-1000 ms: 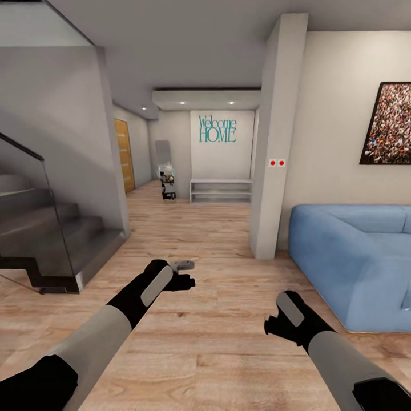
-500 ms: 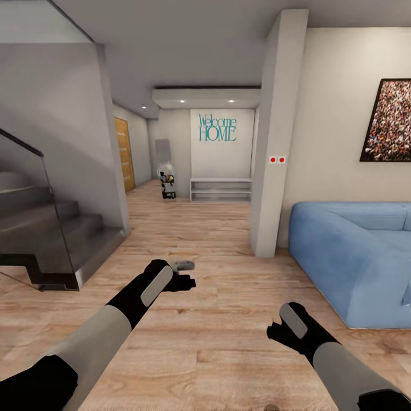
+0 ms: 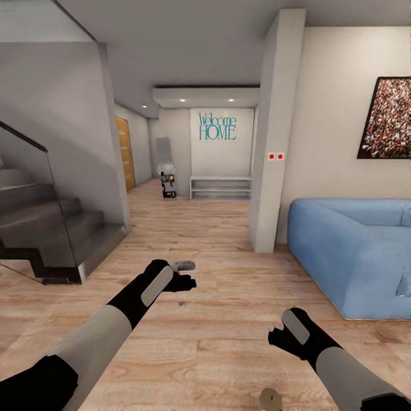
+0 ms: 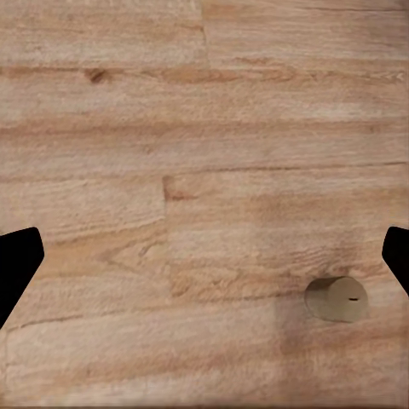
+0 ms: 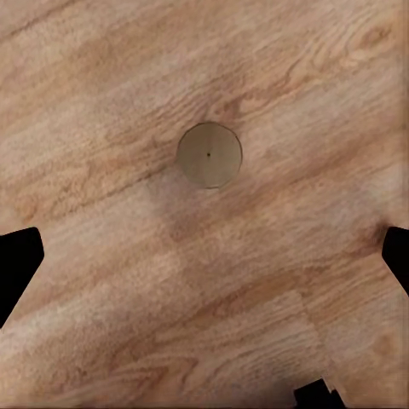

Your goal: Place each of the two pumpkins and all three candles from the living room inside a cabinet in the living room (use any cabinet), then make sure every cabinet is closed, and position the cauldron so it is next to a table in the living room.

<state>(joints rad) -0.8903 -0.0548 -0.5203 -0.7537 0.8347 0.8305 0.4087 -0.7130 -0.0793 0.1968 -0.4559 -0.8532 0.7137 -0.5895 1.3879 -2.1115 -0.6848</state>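
One candle point(image 3: 269, 398) on floor point(image 3: 217, 319), sofa point(image 3: 348, 251) nearby

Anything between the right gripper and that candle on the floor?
Nothing visible. The candle stands upright on bare wood floor, seen end-on in the right wrist view, with only floor around it. The right gripper is open above it. In the head view the candle sits just below that gripper.
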